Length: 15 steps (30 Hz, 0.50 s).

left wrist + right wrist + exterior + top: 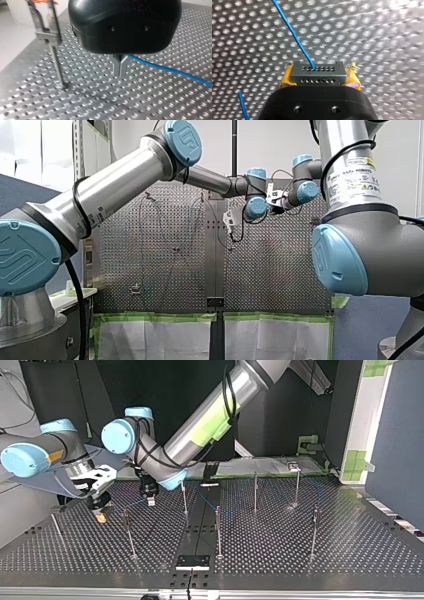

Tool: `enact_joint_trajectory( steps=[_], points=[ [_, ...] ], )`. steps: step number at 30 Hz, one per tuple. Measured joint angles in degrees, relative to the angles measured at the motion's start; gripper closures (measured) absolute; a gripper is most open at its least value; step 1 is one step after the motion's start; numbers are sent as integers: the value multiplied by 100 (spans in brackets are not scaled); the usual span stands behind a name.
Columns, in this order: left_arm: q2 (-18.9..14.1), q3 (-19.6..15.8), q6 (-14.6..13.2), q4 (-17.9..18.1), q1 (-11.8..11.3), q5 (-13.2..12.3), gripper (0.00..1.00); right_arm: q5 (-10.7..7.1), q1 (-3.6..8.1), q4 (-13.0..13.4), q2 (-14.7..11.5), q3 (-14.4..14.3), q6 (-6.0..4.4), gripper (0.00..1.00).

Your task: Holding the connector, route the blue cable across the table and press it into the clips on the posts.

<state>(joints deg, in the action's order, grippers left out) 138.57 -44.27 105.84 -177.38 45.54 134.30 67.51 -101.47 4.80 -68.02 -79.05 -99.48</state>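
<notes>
Right wrist view: right gripper (320,76) clamped on black connector (317,71), yellow pads (287,78) on either side of it. Blue cable (292,32) leaves connector's face, runs ahead of gripper over perforated bench (374,37). Left wrist view: left gripper (120,72) narrow, metal fingers (117,66) pressed together just above bench. Cable emerges from behind them, runs off sideways; pinched or not, cannot tell. Post (57,66) with clip (47,37) beside gripper, further off.

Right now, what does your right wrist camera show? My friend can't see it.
My right hand grips a dark connector between its yellow pads. A thin blue cable runs from the connector away over the perforated table.
</notes>
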Motion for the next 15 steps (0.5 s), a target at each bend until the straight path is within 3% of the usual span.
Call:
enact_joint_trajectory(
  steps=[6, 15],
  points=[
    [-136, 0, -44, 0, 1, -3, 100, -7, 13, -68, -237, 84, -197, 100],
    [-218, 0, -41, -2, 8, -2, 100, -8, 3, -244, -410, 172, -240, 100]
  ],
)
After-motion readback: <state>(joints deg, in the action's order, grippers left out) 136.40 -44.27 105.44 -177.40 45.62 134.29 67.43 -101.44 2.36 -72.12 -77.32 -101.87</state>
